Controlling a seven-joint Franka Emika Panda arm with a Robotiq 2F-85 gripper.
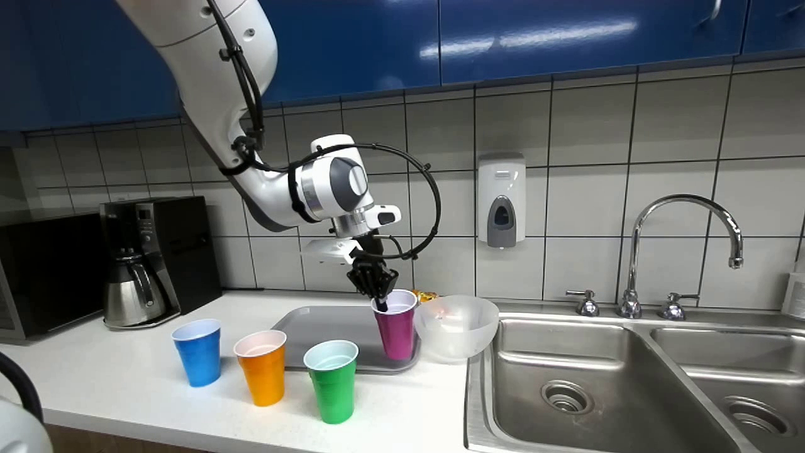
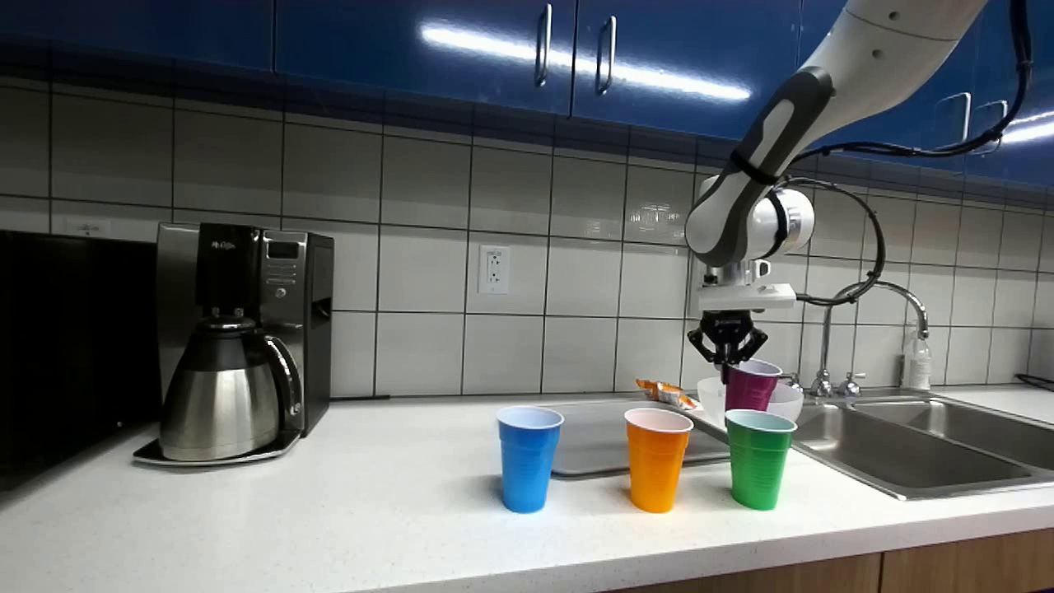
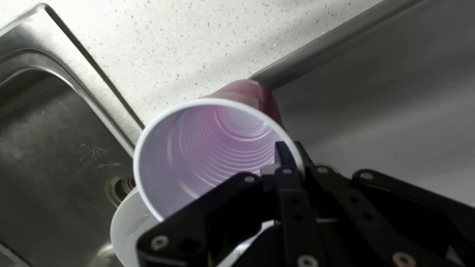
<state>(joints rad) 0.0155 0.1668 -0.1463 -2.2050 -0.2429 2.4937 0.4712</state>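
My gripper is shut on the wall of a purple cup at its rim. In the wrist view, the white-lined purple cup has one fingertip inside and one outside. The cup leans and is over the right end of a grey tray; I cannot tell whether it touches it. A translucent bowl stands right beside the cup. A blue cup, an orange cup and a green cup stand upright on the counter in front of the tray.
A steel double sink with a tall faucet lies beyond the bowl. A coffee maker with a steel carafe stands at the left. An orange packet lies behind the tray. Blue cabinets hang above; a soap dispenser is on the wall.
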